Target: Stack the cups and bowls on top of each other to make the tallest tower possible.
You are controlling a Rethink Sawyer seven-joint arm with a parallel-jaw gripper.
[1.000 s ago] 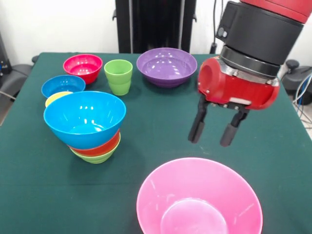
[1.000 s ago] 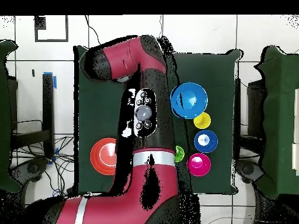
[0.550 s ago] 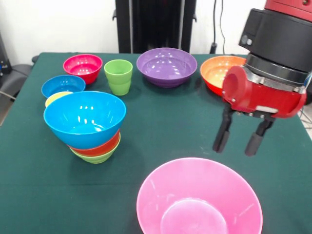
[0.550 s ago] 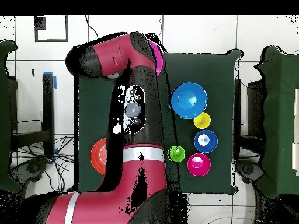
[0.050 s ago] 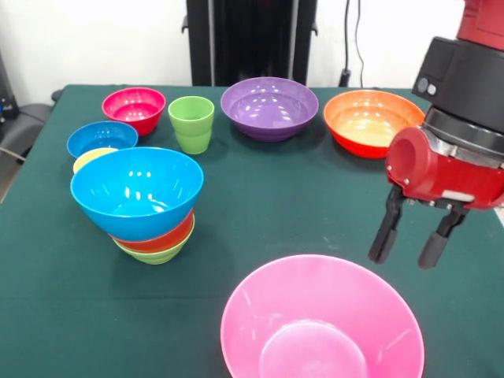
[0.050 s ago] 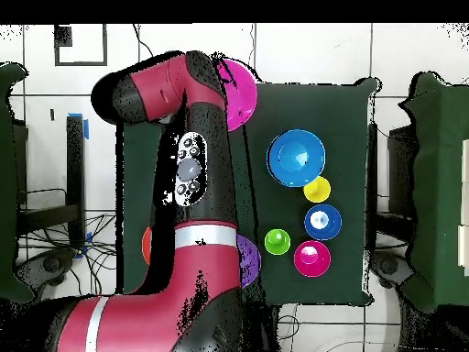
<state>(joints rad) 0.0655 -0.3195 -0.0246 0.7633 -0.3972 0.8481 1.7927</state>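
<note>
Front view had the claw (image 5: 409,250) hanging spread and empty, just past the far right rim of the large glossy pink plastic bowl (image 5: 321,323) at the counter's (image 5: 260,197) near edge. The tower (image 5: 140,201), a light blue bowl nested on orange-red and green ones, sat well apart to the left. It looked like the approach step; next call, I'd judge, was dropping onto that pink rim and pinching.

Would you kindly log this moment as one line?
gripper: open, empty | beside: large glossy pink plastic bowl | tower: three nested bowls
</note>
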